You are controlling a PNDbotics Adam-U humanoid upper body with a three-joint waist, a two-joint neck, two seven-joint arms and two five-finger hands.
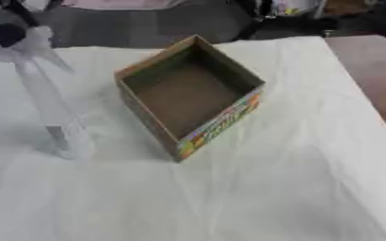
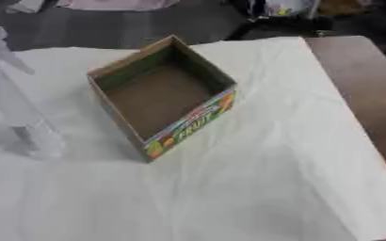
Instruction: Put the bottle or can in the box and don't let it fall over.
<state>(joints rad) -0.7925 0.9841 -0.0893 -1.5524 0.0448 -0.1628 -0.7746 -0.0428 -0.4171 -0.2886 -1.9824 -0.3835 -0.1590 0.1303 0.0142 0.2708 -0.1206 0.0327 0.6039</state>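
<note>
Nearest you is the bare, creased white cloth (image 1: 254,197) covering the table. On it, left of the box, your bottle (image 1: 52,110) stands as a tall, pale, blurred shape, leaning with its top toward the upper left. Your left hand (image 1: 7,34) shows as a dark blur at that top, but you cannot tell whether its fingers grip the bottle; the right hand is out of sight. The open cardboard box (image 1: 221,123) with a colourful printed side sits mid-table, and its inside looks empty. So nothing is placed yet: the lift, the carry and an upright set-down all remain.
</note>
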